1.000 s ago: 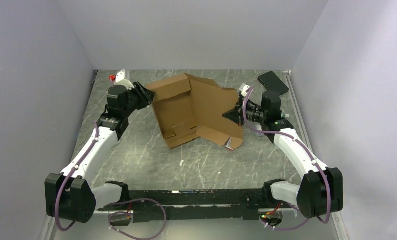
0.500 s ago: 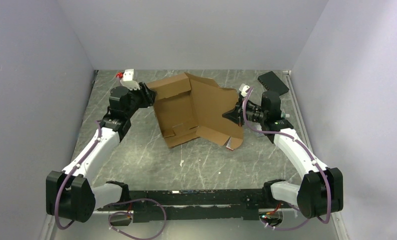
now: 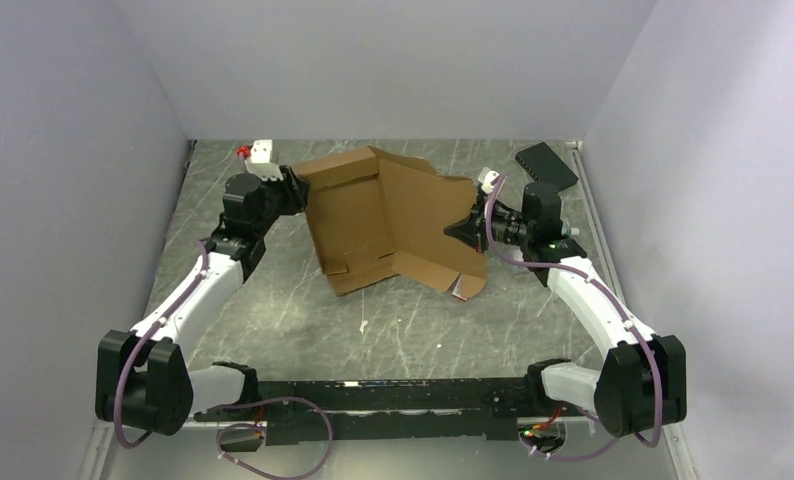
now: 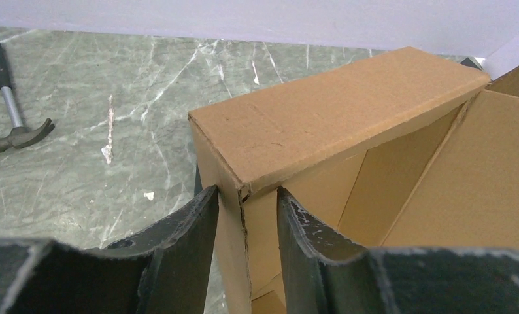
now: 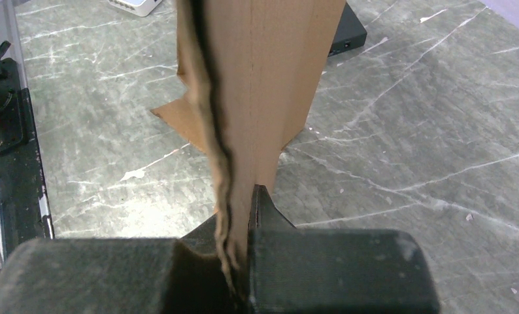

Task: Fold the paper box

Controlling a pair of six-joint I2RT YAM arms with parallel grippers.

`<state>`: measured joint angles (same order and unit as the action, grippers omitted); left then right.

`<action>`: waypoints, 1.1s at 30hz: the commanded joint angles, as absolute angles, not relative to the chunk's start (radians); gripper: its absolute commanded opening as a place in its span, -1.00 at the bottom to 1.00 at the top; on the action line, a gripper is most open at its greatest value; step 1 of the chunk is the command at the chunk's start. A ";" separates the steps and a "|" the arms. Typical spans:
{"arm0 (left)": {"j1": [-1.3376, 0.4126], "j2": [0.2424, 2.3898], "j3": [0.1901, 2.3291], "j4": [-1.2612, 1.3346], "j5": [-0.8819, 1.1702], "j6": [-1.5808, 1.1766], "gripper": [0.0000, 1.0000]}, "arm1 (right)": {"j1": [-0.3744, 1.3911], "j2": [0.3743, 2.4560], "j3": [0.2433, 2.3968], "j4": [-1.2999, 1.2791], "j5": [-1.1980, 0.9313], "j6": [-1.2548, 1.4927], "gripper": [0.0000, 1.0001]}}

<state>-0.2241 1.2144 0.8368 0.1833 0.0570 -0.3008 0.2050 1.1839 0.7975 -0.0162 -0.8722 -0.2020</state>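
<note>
Starting at the left, the left pincer (image 3: pixel 295 190) sits at the left back corner of the paper box (image 3: pixel 393 215). Its two fingers (image 4: pixel 195 219) stand about half open, one on each side of the corner wall. From the left wrist camera there is a small gap on the inside, so it looks like it is around the wall and not squeezing it. The box is in the middle of the tabletop (image 3: pixel 303 320), a bit toward the back, and it is only partly made. The back wall is standing up, with a strip folded over along its top. The left side wall is standing too. The front flap, with its cut tabs, lies flat on the tabletop. A big brown panel on the right side of the box leans up at a slant. The right pincer (image 3: pixel 458 228) is closed tight on the edge of that panel, and the right wrist camera shows the cardboard pinched between its fingers. A flat black box (image 3: pixel 548 165) lies behind it in the back right corner, well apart. I think less than half the job is done. The front and right walls need to come up, the tabs need tucking in, and the lid needs closing.
</note>
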 commanded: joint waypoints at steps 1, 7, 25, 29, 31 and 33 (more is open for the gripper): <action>-0.229 1.235 0.832 0.253 0.035 -0.270 -0.15 | 0.216 1.195 0.818 -0.059 -0.887 -0.221 -1.00; -0.229 1.265 0.840 0.292 0.043 -0.272 -0.37 | 0.218 1.196 0.816 -0.057 -0.890 -0.218 -1.00; -0.229 1.273 0.843 0.317 0.063 -0.377 -1.00 | 0.224 1.206 0.830 -0.085 -0.902 -0.243 -0.98; -0.229 1.232 0.863 0.218 0.068 -0.389 -1.00 | 0.224 1.191 0.839 -0.104 -0.904 -0.261 -0.61; -0.229 1.216 0.873 0.174 0.067 -0.398 -1.00 | 0.224 1.183 0.850 -0.121 -0.908 -0.267 -0.37; -0.229 1.208 0.893 0.122 0.076 -0.406 -1.00 | 0.223 1.169 0.867 -0.147 -0.921 -0.277 -0.10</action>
